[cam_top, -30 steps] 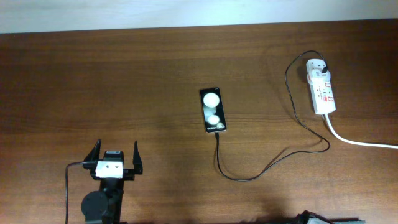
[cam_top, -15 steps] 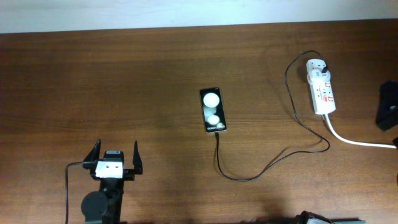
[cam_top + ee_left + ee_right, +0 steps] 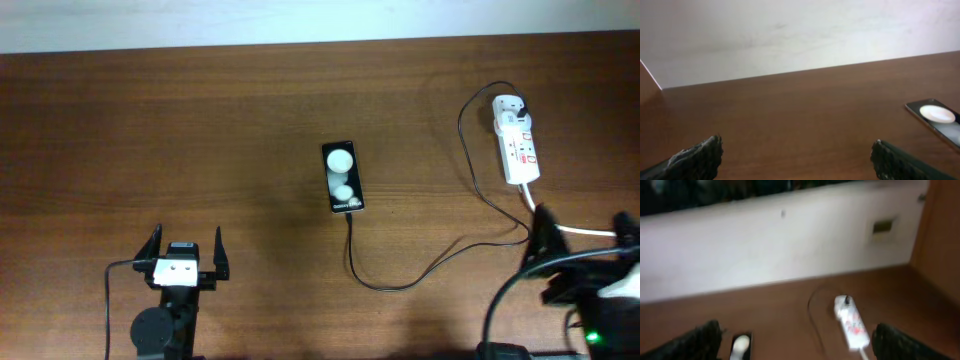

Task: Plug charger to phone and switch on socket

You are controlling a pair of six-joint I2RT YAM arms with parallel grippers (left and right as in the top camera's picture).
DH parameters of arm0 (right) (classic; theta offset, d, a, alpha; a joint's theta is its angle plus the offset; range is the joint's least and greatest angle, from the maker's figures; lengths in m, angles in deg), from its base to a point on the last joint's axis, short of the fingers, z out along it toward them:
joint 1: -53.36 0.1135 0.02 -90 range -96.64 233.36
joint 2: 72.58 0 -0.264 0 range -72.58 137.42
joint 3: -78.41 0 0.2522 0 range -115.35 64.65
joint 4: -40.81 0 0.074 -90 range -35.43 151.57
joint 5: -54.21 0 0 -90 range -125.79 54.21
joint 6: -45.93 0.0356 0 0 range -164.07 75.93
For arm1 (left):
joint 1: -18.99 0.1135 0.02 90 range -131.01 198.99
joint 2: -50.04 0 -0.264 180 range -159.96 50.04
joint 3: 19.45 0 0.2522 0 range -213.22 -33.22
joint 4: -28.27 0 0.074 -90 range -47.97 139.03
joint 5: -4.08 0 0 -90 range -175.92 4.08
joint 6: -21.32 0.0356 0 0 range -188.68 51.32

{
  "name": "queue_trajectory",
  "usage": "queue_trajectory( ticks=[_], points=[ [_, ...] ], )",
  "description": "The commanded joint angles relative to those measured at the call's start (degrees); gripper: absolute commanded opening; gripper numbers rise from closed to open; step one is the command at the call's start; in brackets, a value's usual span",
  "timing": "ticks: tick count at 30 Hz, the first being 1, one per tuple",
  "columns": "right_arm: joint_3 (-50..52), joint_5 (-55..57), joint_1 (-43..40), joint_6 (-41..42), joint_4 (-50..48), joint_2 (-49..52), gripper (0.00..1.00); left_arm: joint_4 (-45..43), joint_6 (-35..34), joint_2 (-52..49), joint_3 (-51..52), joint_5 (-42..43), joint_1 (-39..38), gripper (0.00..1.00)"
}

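The black phone lies flat mid-table, two white spots on its face. The thin black charger cable runs from the phone's near end, loops right and climbs to a black plug in the far end of the white socket strip. My left gripper stands open at the front left, well away from the phone, with nothing between its fingers. My right gripper is open at the front right, just near of the socket, over its white cord. The right wrist view shows the socket and phone, blurred.
The thick white cord leaves the socket toward the right edge. A pale wall borders the table's far edge. In the left wrist view the phone sits at far right, beyond the open left gripper. Bare wood lies left of the phone.
The right arm has come into the overhead view, first at the right edge, now at the front right by the socket. Left arm, phone and cable have not moved.
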Motion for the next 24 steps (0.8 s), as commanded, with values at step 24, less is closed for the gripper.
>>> queue_trajectory(
  ticks=[24],
  points=[
    [66.1, -3.7, 2.2, -4.4, -48.2, -26.9, 0.99, 0.3, 0.2, 0.3, 0.2, -0.4, 0.2, 0.99]
  ],
)
